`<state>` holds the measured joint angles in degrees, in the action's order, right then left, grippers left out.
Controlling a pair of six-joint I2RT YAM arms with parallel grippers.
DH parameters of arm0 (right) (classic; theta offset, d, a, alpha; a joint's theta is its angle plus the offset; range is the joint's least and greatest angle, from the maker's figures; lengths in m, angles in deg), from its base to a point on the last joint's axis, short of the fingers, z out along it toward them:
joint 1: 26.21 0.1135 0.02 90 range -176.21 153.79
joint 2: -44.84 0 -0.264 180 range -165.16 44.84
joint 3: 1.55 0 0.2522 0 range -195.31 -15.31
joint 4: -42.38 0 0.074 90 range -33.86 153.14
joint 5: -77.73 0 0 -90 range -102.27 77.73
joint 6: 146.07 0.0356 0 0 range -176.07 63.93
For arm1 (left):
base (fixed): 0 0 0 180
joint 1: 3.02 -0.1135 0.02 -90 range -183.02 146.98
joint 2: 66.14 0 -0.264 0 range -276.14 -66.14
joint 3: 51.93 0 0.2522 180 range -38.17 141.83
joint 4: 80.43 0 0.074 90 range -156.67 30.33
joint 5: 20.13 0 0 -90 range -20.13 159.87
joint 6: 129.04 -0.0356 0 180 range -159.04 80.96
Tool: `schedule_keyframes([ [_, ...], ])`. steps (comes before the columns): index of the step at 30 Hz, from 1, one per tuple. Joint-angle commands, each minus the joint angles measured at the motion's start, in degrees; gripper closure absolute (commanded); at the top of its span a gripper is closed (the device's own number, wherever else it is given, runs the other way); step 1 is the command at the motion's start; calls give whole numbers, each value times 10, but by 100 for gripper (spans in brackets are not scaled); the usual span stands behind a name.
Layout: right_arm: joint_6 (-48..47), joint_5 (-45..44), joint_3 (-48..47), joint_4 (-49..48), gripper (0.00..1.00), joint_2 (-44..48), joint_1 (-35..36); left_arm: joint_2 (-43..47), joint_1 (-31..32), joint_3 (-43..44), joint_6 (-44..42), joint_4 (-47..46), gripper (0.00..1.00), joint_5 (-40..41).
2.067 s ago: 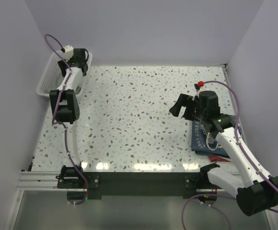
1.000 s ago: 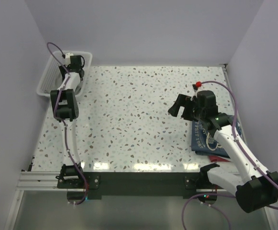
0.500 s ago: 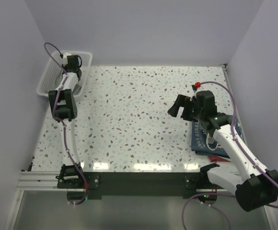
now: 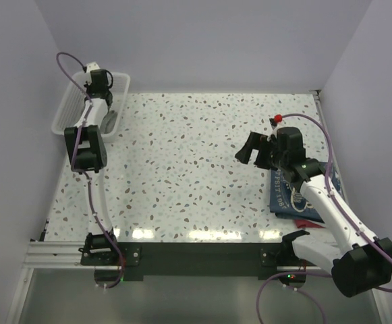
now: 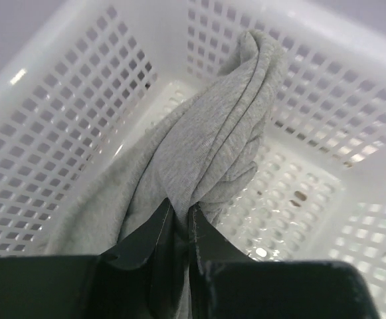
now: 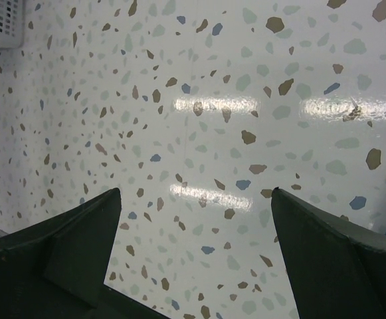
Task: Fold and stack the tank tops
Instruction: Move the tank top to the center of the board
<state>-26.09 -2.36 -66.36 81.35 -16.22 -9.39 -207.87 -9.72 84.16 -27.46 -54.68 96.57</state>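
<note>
Grey soft cloth tank top (image 5: 206, 139) now pinched inside white plastic mesh basket (image 5: 60, 139).
Your L gripper (image 5: 179, 216) just clamped it; R gripper (image 6: 196, 194) spread wide. Lift out next.

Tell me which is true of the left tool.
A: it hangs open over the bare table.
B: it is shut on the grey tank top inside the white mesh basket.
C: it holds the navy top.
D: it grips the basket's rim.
B: the left wrist view shows the left tool pinched on a bunched fold of the grey tank top, with the walls of the white mesh basket all around.
</note>
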Motion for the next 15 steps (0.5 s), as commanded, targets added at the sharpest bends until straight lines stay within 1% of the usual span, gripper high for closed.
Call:
schedule_keyframes([
  [1,2,18,2,-27,1,-5,1,89,11,12,10,-71,100,-10],
  [3,0,21,2,-31,1,-3,1,104,13,19,12,-81,100,-9],
  [8,-1,24,-5,-37,1,-3,1,174,19,34,29,-91,100,-31],
  [11,-1,21,-10,-39,1,-5,1,224,38,33,22,-94,100,-44],
  [15,-8,7,-24,-32,1,-6,1,296,92,23,11,-93,100,-60],
])
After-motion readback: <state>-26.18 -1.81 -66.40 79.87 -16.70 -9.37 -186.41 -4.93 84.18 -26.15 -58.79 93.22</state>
